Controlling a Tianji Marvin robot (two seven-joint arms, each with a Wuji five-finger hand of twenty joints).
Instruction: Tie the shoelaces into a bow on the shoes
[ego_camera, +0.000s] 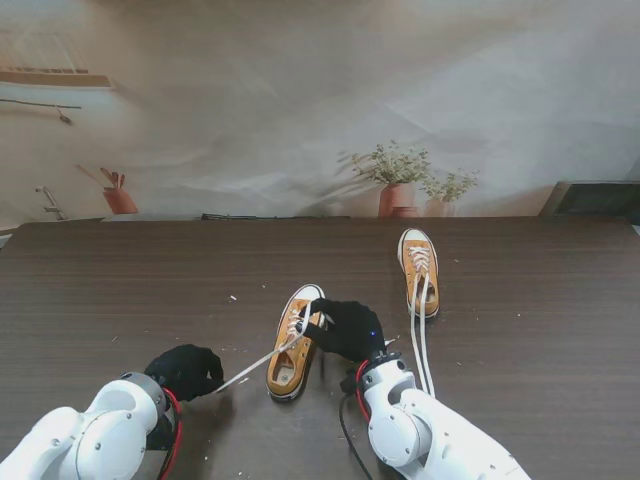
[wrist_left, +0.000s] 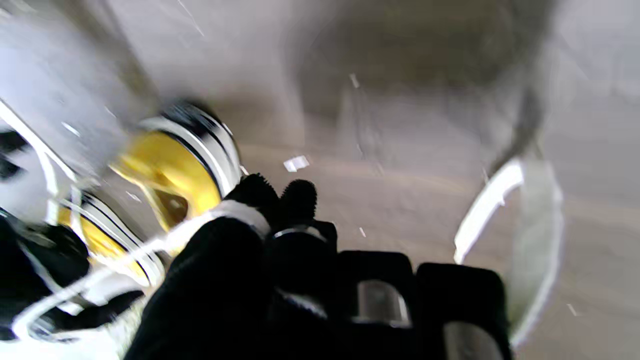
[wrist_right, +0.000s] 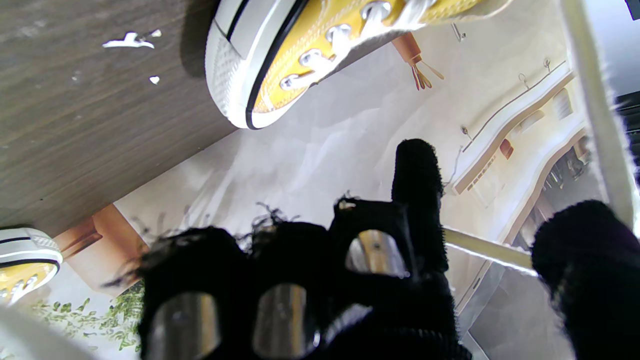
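While the near shoe (ego_camera: 294, 345) lies mid-tabletop toward the near edge, its white lace (ego_camera: 252, 366) runs taut to the left hand (ego_camera: 185, 371), fingers clenched on it by the near edge. Right hand (ego_camera: 345, 328) sits on the shoe's right side, pinching the other lace end (wrist_right: 595, 100). Second shoe (ego_camera: 419, 270) lies right of centre, farther back, laces (ego_camera: 424, 345) trailing toward the near edge.

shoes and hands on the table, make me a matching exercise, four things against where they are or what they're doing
Things:
1. near shoe
2. far shoe
3. left hand
4. right hand

States:
A. laces trailing loose toward me
B. over the near shoe's laces
C. between the two hands
D. pulling a lace out to the left

Pairs: 1-C, 2-A, 3-D, 4-B
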